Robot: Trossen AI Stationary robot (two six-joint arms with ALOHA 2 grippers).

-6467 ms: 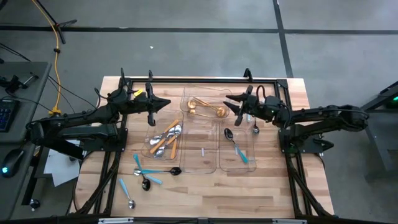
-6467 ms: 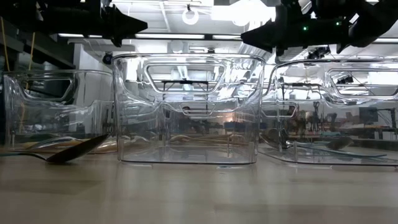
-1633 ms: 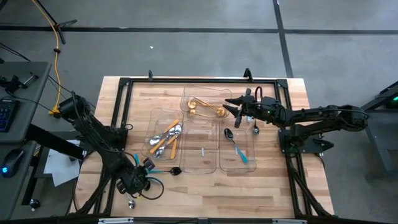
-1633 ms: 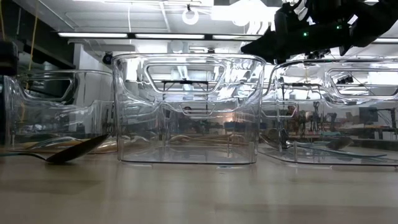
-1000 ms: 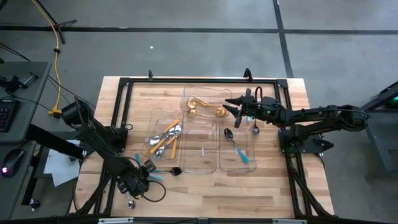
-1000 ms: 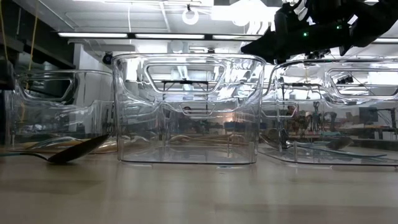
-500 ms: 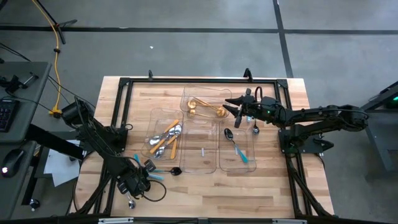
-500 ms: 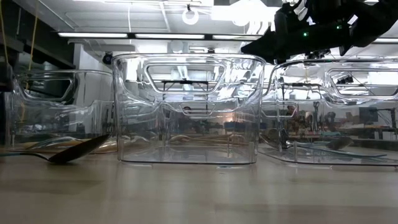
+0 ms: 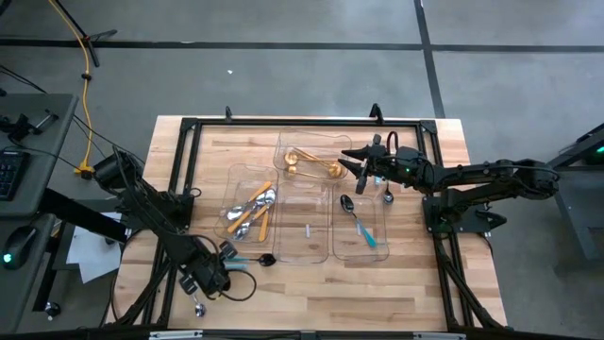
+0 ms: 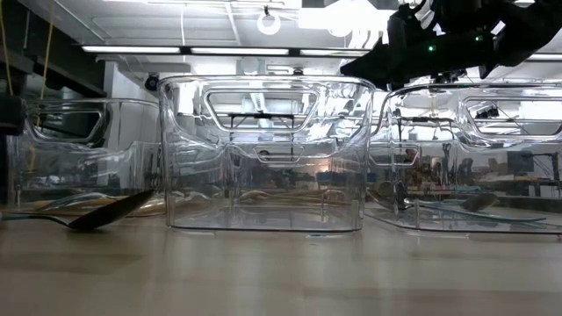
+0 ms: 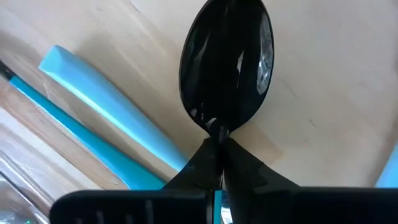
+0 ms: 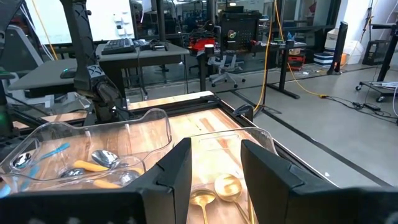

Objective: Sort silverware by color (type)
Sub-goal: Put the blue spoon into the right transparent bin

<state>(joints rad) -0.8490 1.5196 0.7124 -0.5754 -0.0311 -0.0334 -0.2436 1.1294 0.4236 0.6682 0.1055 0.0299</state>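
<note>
Near the table's (image 9: 311,283) front-left edge, left tool (image 11: 219,144) pinches black spoon (image 11: 229,65).

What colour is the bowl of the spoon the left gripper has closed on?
Glossy black spoon bowl, pinched at its neck by the left gripper; clearest in the left wrist view.

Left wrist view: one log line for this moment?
left gripper: shut on black teal-handled spoon, near table edge | right gripper: open, empty, above clear plastic tray holding gold spoons
</note>
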